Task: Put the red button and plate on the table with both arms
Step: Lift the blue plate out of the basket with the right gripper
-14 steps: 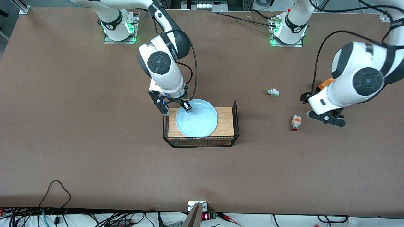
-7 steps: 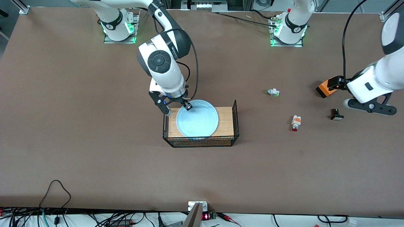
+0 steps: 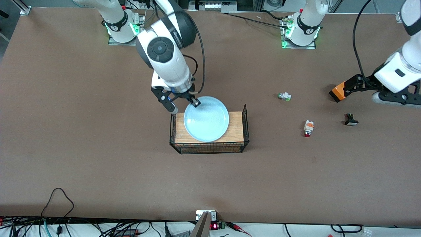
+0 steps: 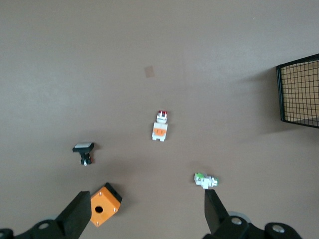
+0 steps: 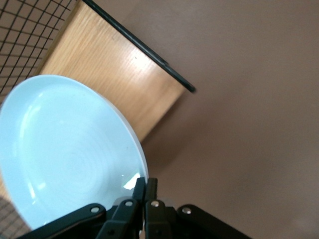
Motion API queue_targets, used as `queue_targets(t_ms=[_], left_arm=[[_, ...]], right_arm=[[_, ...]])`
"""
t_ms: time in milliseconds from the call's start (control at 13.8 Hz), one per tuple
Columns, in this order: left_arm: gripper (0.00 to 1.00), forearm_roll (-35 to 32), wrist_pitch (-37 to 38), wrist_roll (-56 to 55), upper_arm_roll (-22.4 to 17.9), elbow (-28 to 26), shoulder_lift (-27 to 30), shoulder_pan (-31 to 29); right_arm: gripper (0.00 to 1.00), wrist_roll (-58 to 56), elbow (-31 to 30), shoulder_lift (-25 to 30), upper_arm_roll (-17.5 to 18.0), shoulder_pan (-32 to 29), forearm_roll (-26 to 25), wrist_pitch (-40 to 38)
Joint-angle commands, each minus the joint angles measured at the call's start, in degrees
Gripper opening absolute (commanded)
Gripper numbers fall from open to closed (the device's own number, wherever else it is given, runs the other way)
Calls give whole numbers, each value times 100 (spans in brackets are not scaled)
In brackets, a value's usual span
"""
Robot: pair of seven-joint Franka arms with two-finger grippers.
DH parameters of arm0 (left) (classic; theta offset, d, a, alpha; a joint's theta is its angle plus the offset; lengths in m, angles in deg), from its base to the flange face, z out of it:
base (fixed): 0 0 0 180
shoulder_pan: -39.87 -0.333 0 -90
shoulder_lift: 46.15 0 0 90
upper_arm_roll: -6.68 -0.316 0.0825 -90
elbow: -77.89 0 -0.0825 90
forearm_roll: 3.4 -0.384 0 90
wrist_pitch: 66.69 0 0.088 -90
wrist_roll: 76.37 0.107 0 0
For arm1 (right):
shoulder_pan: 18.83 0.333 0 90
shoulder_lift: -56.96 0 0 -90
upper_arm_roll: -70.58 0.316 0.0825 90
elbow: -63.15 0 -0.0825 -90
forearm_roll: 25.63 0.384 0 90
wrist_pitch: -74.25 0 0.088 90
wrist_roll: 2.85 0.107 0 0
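Your plate (image 3: 206, 119) is sitting over the wooden top of the small black wire rack (image 3: 209, 131), with its edge at the right arm's end raised clear of the wood in the right wrist view (image 5: 70, 159). The right gripper (image 3: 194, 102) is pinching that raised rim, its two fingers (image 5: 139, 191) closed tight together on the pale-blue edge. The right arm is reaching down to it from its base at the top of the front view.

Your red button (image 3: 308, 128) is lying on its side on the bare table (image 3: 98, 148), toward the left arm's end and well apart from the rack. Its red cap is pointing toward the front camera, with the orange section in the middle of the white body. The left wrist view is showing it too (image 4: 159, 127).

The left gripper (image 3: 396, 101) is hanging over the table near the left arm's edge, holding nothing, its fingers (image 4: 79, 219) spread wide apart.

Around the button you are seeing three other parts: a green-and-white part (image 3: 284, 96) farther from the front camera, a black part with a white cap (image 3: 351, 120) beside it toward the left arm's end, and an orange box (image 3: 337, 92) with a round hole (image 4: 102, 205) near the left gripper.
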Motion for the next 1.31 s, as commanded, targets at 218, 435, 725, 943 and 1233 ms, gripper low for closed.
queue_targets(t_ms=[218, 435, 725, 943, 1233], left_arm=[[100, -153, 232, -54, -109, -377, 348, 24], [100, -153, 539, -98, -65, -219, 339, 24], [100, -153, 584, -54, -65, -130, 268, 24], [100, -171, 584, -116, -56, -95, 251, 32], [100, -197, 584, -125, -64, 90, 154, 24]], right_arm=[[0, -210, 445, 826, -72, -171, 272, -1640], [0, -1445, 499, 959, -133, -925, 306, -1923], [0, -4089, 508, 941, -116, -2339, 333, -2169], [0, -5446, 499, 889, -98, -2975, 272, -2520], [0, -7071, 342, 730, -107, -3371, -106, -2522]])
